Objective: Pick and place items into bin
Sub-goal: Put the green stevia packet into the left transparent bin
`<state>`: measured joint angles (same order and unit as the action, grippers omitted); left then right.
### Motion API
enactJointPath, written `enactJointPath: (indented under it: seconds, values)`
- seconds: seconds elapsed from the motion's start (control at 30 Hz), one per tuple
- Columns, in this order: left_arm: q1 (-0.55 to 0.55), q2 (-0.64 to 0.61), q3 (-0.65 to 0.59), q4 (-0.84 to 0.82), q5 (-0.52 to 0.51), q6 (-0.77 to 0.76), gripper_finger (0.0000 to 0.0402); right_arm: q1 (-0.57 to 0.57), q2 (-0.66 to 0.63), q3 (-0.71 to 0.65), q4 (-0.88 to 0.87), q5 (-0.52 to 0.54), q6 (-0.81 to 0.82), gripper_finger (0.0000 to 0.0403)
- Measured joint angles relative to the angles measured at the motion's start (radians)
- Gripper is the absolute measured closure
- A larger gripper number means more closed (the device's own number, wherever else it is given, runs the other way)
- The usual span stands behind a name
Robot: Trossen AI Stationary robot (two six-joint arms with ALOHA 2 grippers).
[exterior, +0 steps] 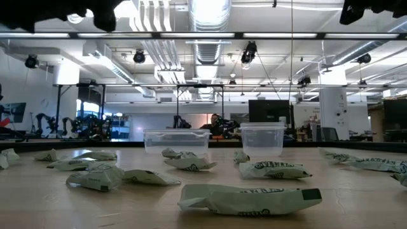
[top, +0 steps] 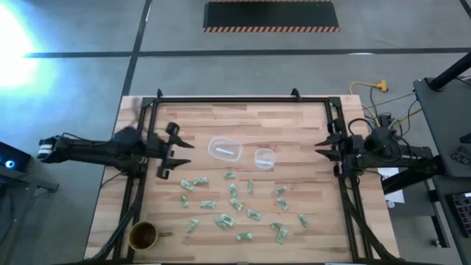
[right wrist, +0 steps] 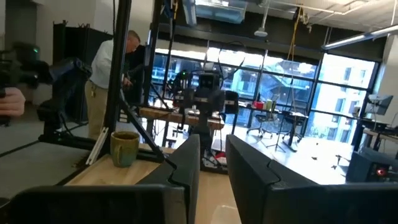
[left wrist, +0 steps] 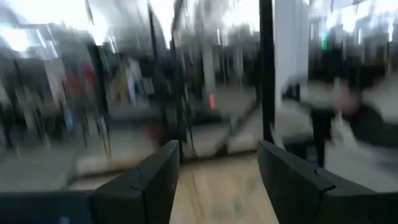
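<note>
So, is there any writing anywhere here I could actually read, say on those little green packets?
Nearest packet: dark print, too blurred to read.
Packet behind it: print too small to read.
Clear bins: white label strips, no readable writing.
Brown cup: no writing visible.
Nothing else is legible.

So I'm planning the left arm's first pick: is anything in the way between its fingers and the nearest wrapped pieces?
Nothing visible blocks it. The left gripper hangs open over bare wood, and the closest wrapped pieces lie just beyond it with only open table between. The two clear bins sit off to the side, not on that line.
</note>
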<state>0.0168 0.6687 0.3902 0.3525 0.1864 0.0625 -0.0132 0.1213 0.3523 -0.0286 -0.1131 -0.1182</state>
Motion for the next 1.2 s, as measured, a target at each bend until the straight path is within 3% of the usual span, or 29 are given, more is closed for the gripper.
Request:
enactJointPath:
  seconds: [0.27, 0.43, 0.83, 1.2]
  values:
    - [-0.05, 0.265, 0.254, -0.452, -0.112, -0.057, 0.0201, 0.0, 0.066, 0.057, -0.143, 0.0, -0.016, 0.0335]
    - [-0.092, 0.379, 0.326, -0.66, -0.239, -0.13, 0.0201, 0.0, 0.119, 0.054, -0.185, 0.0, -0.016, 0.0335]
    - [-0.206, 0.473, 0.37, -0.87, -0.358, -0.332, 0.0201, 0.0, 0.249, 0.052, -0.171, -0.003, -0.016, 0.0335]
    - [-0.262, 0.618, 0.357, -0.877, -0.405, -0.412, 0.0201, 0.001, 0.289, 0.052, -0.166, -0.076, 0.008, 0.0335]
